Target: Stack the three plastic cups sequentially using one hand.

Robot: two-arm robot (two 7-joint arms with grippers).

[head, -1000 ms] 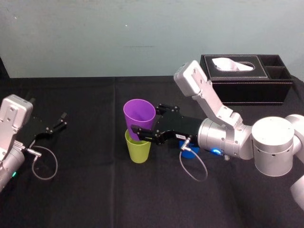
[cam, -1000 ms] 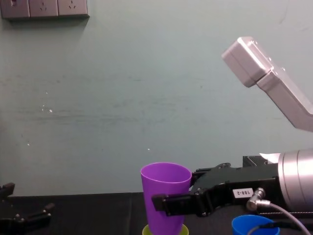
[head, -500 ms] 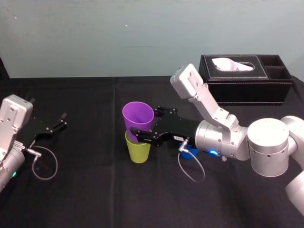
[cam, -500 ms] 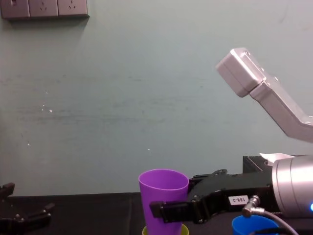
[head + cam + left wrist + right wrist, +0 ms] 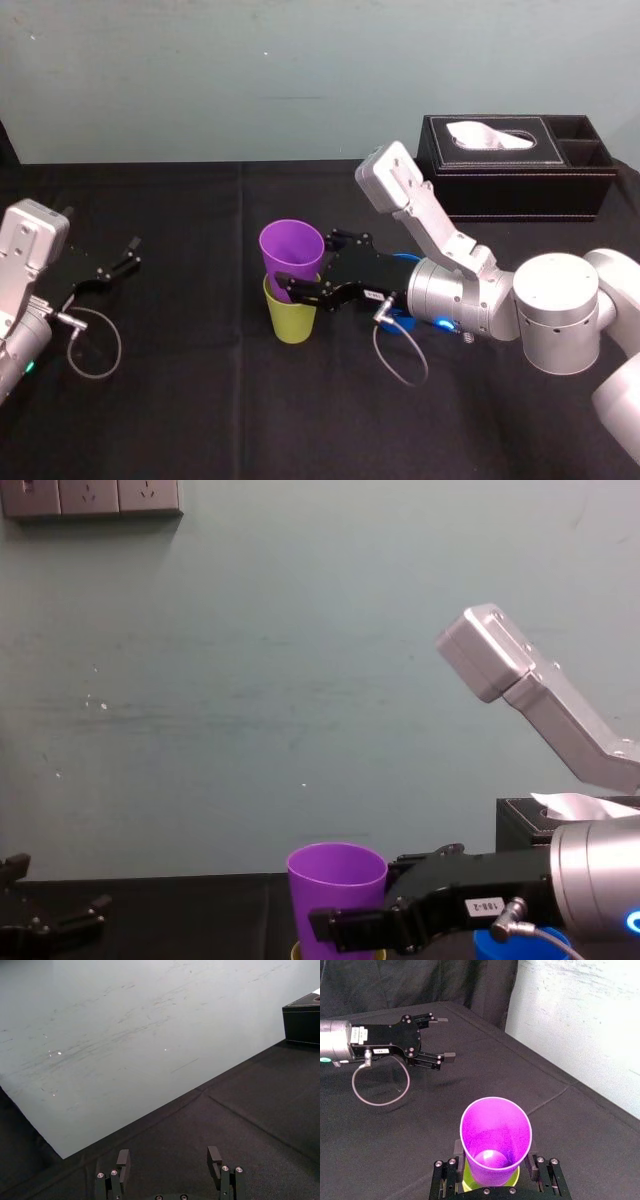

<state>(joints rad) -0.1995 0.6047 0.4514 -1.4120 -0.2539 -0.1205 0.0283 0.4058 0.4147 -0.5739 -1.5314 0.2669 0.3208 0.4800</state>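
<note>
Head view: the right gripper (image 5: 300,264), closed on the smooth, tapered purple cup (image 5: 291,258), holds it seated partway inside the yellow-green cup (image 5: 292,320) at mid-table. The chest view catches the blue cup (image 5: 490,948) beneath its wrist. The left gripper (image 5: 118,258) sits parked, fingers apart, at left.

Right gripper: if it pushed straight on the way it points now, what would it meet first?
The right gripper grips the purple cup, nested partway in the yellow-green cup. Beyond lies bare black cloth, then likely the parked left gripper, though it may sit off the line.
</note>
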